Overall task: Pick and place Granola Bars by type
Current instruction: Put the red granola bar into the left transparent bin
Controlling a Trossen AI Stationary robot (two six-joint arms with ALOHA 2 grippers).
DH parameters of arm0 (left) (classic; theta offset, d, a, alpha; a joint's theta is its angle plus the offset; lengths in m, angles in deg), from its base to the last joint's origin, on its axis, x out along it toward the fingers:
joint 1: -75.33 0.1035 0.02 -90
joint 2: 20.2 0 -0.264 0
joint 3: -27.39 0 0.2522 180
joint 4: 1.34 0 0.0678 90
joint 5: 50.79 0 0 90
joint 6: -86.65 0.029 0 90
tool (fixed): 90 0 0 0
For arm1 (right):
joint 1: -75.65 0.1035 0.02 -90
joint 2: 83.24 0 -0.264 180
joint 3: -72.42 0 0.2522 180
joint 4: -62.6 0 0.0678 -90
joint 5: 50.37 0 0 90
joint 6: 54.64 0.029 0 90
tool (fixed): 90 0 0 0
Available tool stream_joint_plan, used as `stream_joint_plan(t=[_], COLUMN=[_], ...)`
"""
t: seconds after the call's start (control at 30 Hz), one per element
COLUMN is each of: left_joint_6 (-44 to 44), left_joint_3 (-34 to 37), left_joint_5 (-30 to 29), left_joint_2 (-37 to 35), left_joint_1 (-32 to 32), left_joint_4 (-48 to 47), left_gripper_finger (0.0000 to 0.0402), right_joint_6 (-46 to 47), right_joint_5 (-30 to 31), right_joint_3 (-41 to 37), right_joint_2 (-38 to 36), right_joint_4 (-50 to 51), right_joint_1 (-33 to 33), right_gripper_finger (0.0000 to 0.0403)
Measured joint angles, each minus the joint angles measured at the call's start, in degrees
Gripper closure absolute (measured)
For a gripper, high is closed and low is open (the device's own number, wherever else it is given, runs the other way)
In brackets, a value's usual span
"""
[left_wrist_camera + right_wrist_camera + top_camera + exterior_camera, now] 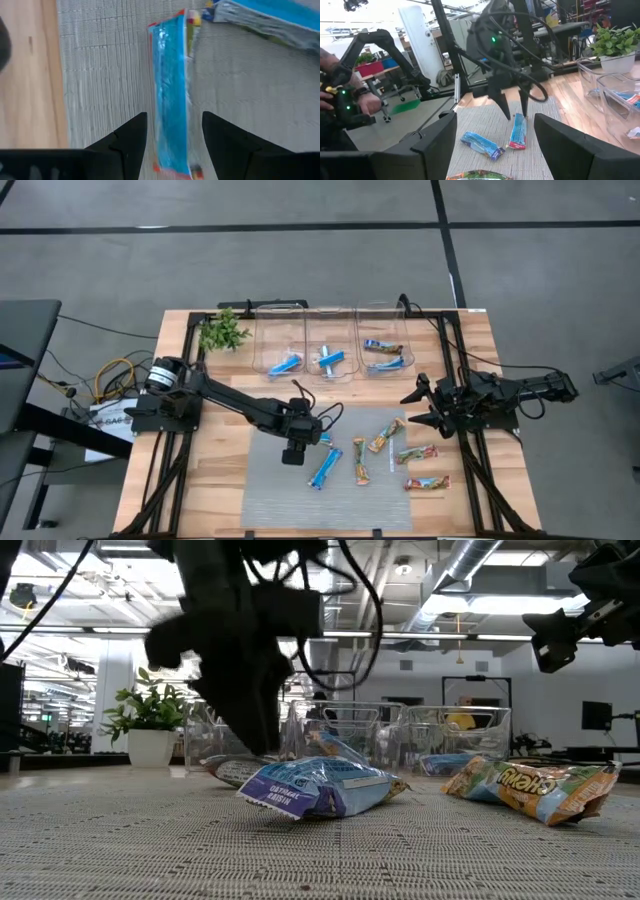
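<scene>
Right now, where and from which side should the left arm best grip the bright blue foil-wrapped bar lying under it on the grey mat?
Grip the bright blue foil-wrapped bar across its narrow width near the middle, coming straight down from above. It lies flat on the grey woven mat, and the left gripper already straddles it, jaws open along its two long edges. A second blue bar lies clear of them.

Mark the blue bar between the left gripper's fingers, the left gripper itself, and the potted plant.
blue bar (171,125), left wrist view, middle of its blue wrapper.
left gripper (174,131), left wrist view, midway between its open fingertips, over the bar.
potted plant (223,332), high view, centre of its leaves.
</scene>
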Motion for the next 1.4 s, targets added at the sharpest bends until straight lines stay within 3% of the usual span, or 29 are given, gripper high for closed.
stream_joint_plan(t=[0.43,0.77,0.97,1.17,1.4], left_joint_6=[1.83,0.7,-1.59,-5.91,-9.06], left_joint_3=[0.01,0.04,-0.13,-3.27,-10.44], left_joint_5=[-0.22,0.06,-0.02,-0.06,-4.68], left_joint_2=[3.53,3.52,3.48,2.89,2.2], left_joint_1=[0.64,0.57,0.57,0.64,2.38], left_joint_4=[1.43,1.0,1.74,7.33,18.14], left_gripper_finger=[0.0223,0.032,0.0354,0.0358,0.0357], right_joint_6=[0.0,0.0,0.0,0.0,0.0], right_joint_5=[0.0,0.0,0.0,0.0,0.0], right_joint_3=[0.0,0.0,0.02,0.0,0.0], right_joint_2=[0.02,0.0,0.0,0.0,0.0], right_joint_4=[-0.03,-0.02,-0.02,0.0,-0.17], right_joint_1=[0.0,0.0,0.0,0.0,0.0], right_gripper_finger=[0.0143,0.0143,0.0143,0.0143,0.0143])
